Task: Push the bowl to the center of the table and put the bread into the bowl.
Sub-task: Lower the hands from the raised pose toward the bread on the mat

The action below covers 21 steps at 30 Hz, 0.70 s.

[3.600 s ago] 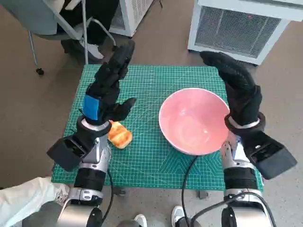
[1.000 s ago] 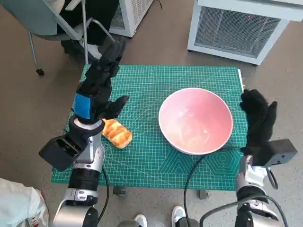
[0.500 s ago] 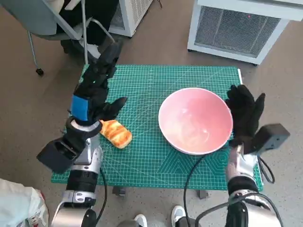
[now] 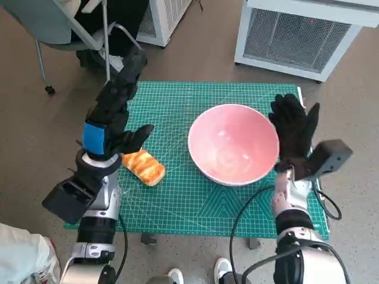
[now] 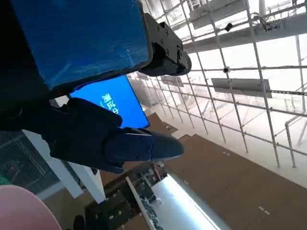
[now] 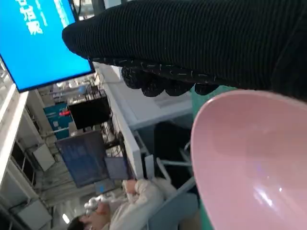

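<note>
The round pink plastic bowl has slid a bit toward the middle of the green grid cutting mat since half a sec ago. The right hand in the black knitted glove came in with it and now lies flat against the bowl's right rim, fingers apart, holding nothing. The left hand, black w/ blue tape on its back, has drifted a little more to the left. It hangs above the mat's left side, fingers stretched out and apart, holding nothing.

The golden-brown bread roll lies where it was, on the mat's left part, just by the left wrist and well apart from the bowl. Its long side runs slantwise, one end up by the wrist, the other down toward the mat's near edge.

The wrist hides the roll's upper left end. The left wrist view points up at the room; only a pink bit of bowl shows in a corner. The right wrist view shows the glove over the bowl's rim, and a person sits blurry behind.
</note>
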{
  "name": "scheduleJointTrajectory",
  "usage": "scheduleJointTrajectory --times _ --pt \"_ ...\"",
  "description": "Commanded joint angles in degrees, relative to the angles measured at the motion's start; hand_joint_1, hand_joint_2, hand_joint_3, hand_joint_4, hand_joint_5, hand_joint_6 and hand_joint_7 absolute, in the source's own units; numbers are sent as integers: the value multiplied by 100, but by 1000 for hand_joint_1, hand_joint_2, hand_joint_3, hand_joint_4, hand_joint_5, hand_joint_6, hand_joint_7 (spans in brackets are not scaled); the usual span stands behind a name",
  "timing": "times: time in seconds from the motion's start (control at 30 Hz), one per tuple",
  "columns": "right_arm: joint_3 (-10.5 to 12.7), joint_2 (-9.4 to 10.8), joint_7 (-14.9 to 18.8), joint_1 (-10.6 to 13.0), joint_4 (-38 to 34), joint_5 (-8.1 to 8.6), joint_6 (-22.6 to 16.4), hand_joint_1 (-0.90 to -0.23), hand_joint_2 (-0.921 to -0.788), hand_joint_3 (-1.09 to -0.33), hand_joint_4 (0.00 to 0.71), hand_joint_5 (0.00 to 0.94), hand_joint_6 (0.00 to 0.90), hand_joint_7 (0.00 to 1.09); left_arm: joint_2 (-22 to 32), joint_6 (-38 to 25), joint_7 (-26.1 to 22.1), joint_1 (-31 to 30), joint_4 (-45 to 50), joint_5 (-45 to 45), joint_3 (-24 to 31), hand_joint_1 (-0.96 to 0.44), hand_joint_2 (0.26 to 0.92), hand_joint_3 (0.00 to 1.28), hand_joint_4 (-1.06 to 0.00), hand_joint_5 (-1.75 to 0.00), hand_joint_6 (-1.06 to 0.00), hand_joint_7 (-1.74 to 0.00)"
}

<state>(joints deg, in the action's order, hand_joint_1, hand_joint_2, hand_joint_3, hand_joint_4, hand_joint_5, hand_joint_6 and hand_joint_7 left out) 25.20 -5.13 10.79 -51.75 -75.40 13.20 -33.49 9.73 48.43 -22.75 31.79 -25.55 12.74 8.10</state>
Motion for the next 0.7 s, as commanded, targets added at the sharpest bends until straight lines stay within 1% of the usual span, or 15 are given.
scheduleJointTrajectory --times 0.03,0.2,0.27,0.4,0.53,0.7 --pt "31 158 -171 -172 -118 -26 260 -542 -921 -809 173 0 62 484 120 -32 123 -189 256 -128 44 -537 921 270 -238 0 -418 0" --pt "51 231 -268 -359 -140 -23 421 -558 -921 -784 185 6 82 476 188 -100 207 -309 399 -197 45 -531 921 277 -241 -2 -416 0" --pt "37 259 -343 -421 -149 -52 474 -571 -921 -769 195 9 88 469 214 -129 229 -356 439 -210 46 -531 921 281 -242 -2 -415 0" --pt "-48 290 -499 -516 -163 -165 569 -580 -921 -763 207 12 97 460 266 -153 280 -457 512 -250 65 -531 921 286 -244 -3 -412 0" --pt "-38 281 -490 -559 -162 -182 643 -578 -921 -761 211 5 119 413 343 -117 336 -574 558 -326 107 -529 921 291 -258 -9 -402 0" --pt "-118 198 -475 -592 -114 -323 538 -578 -921 -759 209 1 126 386 588 36 395 -690 436 -644 163 -532 921 298 -266 -10 -392 0"
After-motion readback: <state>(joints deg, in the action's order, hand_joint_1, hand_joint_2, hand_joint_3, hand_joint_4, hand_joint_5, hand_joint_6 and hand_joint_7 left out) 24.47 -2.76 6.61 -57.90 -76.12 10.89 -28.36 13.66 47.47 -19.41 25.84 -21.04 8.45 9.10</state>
